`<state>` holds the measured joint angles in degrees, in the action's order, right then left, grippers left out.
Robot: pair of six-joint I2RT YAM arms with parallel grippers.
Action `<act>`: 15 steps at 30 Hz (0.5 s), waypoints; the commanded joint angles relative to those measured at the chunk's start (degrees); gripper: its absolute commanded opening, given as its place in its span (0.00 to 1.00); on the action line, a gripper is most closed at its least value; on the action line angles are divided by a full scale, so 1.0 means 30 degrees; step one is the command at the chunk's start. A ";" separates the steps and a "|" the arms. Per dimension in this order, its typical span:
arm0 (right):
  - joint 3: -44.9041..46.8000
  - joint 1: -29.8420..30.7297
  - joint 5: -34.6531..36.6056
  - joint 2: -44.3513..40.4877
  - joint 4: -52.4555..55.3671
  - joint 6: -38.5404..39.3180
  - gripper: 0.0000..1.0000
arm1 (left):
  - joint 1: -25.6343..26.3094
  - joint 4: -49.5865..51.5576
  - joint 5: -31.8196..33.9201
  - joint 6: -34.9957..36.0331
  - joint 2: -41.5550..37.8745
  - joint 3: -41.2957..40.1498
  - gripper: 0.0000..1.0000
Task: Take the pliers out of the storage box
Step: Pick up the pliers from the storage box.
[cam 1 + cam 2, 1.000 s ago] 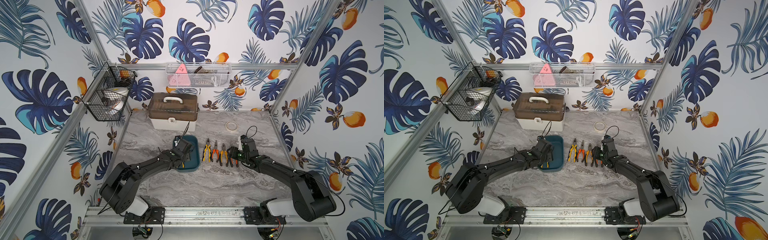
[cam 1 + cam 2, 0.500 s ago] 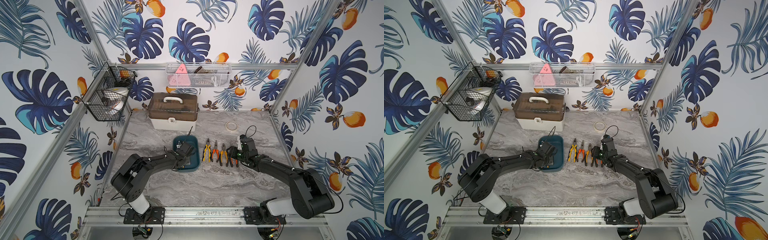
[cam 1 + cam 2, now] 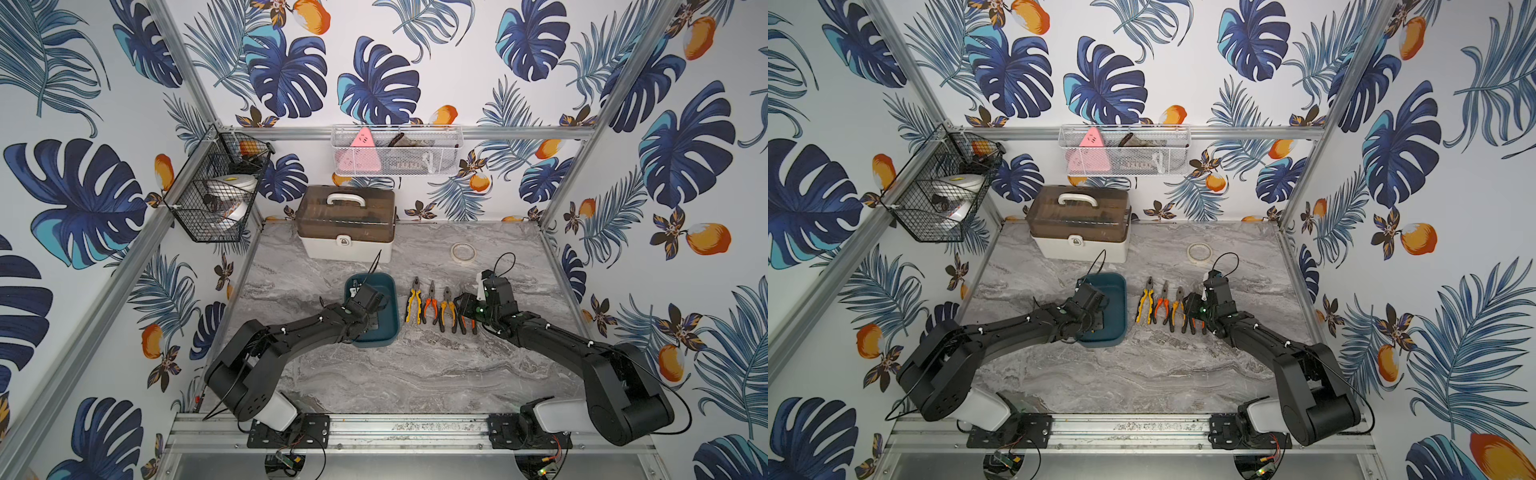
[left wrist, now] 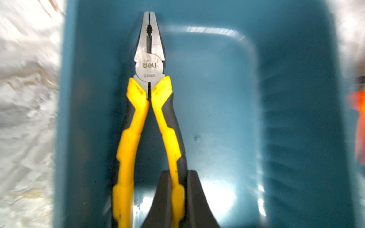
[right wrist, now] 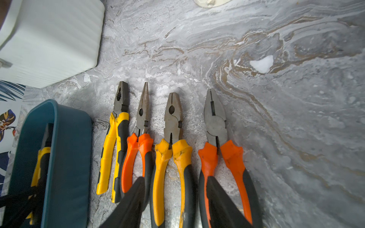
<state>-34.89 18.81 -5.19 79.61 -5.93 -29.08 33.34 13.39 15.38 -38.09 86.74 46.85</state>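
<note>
On the marble table [image 3: 415, 374], the teal storage box [image 3: 386, 286] holds one yellow-handled pliers [image 4: 149, 65] stamped "deli". The left gripper [image 4: 178, 199], wider a second ago, now pinches one handle. At the box's 3 o'clock lie four pliers [image 5: 173, 118]; the right gripper [image 5: 175, 178] hovers partly open above them, holding nothing.

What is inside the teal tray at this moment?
One yellow-black pliers lies along a side wall of the teal tray, with the left end effector shut on one handle. The floor beside it is bare. The floor under the fingers is covered.
</note>
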 commanded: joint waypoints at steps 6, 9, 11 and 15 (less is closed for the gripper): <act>-0.0190 0.0020 0.0282 0.0210 -0.0371 -0.0036 0.53 | -0.0040 -0.2486 -0.1694 0.1950 -0.2565 0.0105 0.00; -0.0229 0.0006 0.0413 0.0245 -0.0301 0.0029 0.53 | -0.0011 -0.5151 -0.3345 0.2521 -0.3380 -0.1245 0.00; -0.0292 0.0027 0.0562 0.0266 -0.0265 0.0084 0.53 | 0.0009 -0.7141 -0.4200 0.3173 -0.4182 -0.2525 0.00; -0.0441 0.0014 0.0928 0.0153 -0.0116 0.0350 0.53 | 0.0089 -1.0876 -0.5155 0.4303 -0.6315 -0.5523 0.00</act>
<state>-35.70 18.81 -3.70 80.36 -5.85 -28.97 33.58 -4.69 3.64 -29.61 70.76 33.56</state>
